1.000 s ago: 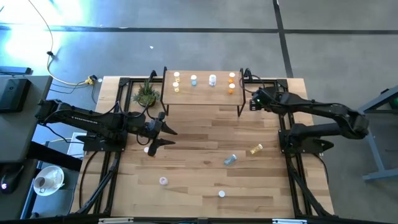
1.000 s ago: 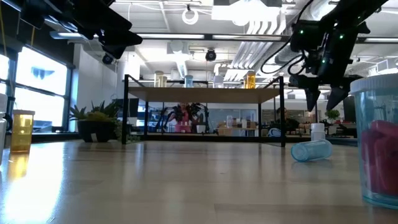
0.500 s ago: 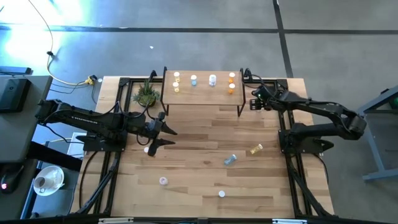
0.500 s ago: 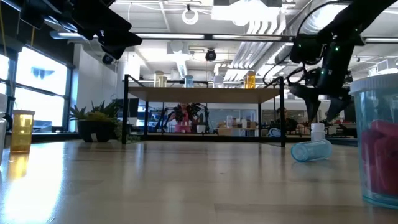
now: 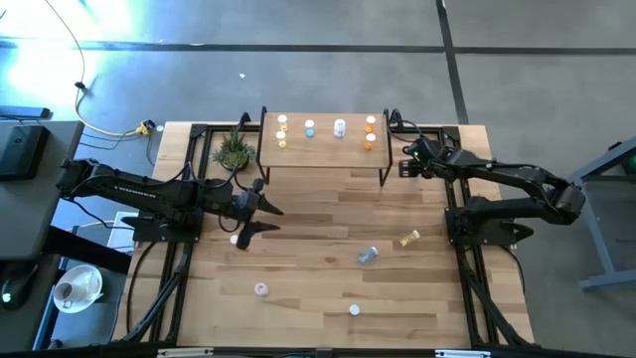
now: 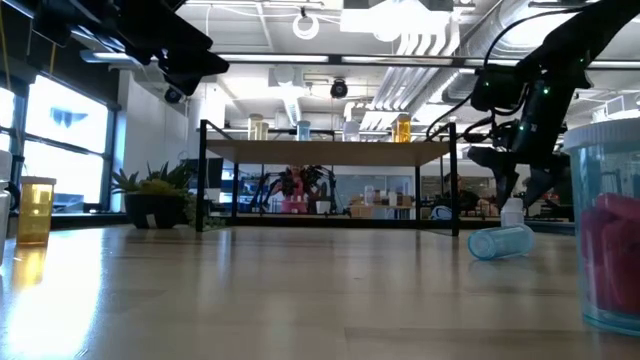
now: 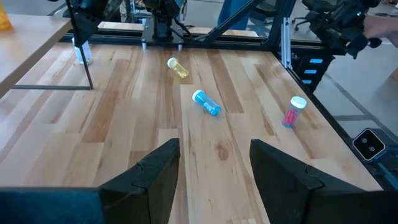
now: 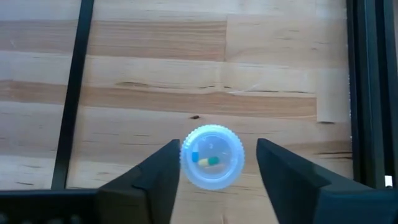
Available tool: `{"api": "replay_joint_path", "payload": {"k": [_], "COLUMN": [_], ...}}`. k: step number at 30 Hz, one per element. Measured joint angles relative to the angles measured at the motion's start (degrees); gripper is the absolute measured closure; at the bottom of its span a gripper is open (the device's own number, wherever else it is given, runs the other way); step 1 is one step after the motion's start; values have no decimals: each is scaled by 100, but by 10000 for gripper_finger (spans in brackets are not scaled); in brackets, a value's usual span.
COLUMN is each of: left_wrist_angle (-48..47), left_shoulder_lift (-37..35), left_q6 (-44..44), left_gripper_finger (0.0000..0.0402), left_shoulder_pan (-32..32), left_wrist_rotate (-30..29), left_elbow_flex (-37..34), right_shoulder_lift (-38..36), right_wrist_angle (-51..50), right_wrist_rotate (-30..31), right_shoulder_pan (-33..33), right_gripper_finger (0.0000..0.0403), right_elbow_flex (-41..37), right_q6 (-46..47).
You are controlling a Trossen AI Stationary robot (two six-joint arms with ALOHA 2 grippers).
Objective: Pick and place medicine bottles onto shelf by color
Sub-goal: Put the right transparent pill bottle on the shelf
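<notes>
The shelf (image 5: 323, 149) stands at the table's far side on thin black legs. On its top stand yellow (image 5: 282, 122), blue (image 5: 309, 127), white (image 5: 340, 127) and orange (image 5: 370, 122) bottles. My right gripper (image 8: 214, 180) is open and points down by the shelf's right leg. Its fingers stand on either side of an upright white-capped bottle (image 8: 212, 157) without touching it. That bottle stands on the table (image 6: 511, 212). My left gripper (image 7: 214, 180) is open and empty above the table's left middle (image 5: 260, 214).
Loose on the table are a lying yellow bottle (image 5: 408, 239), a lying blue bottle (image 5: 368, 256), a pink bottle (image 5: 260, 289) and white-capped ones (image 5: 354, 309) (image 5: 236, 239). A small potted plant (image 5: 234, 149) stands left of the shelf. Black frame rails run along both table sides.
My right gripper has come down beside the shelf's right leg toward the upright white-capped bottle, staying open, and now hangs low over it.
</notes>
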Motion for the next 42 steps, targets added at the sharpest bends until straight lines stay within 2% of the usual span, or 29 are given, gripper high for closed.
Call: {"api": "replay_joint_path", "payload": {"k": [5,8,15,25,33,42], "left_wrist_angle": [0,0,-2,-2,-4,-90], "left_shoulder_lift": [0,0,0,0,1,1], "left_q6": [-2,-2,-2,-63,-61,-62], "left_gripper_finger": [216,216,216,216,216,216], "left_shoulder_pan": [2,4,4,4,4,4], "left_wrist_rotate": [-197,-261,-261,-261,-261,-281], "left_elbow_flex": [0,0,0,0,0,0], "right_shoulder_lift": [-2,-10,-281,-1013,-1249,-1248], "right_wrist_angle": [3,10,-120,-1232,-2197,-2614], "right_wrist_rotate": [13,20,-266,-335,322,932], "right_shoulder_pan": [0,0,4,44,464,972], "right_gripper_finger": [268,289,285,287,286,285], "right_elbow_flex": [0,0,6,670,1600,2819], "right_q6": [10,-1,-95,-150,-87,-152]}}
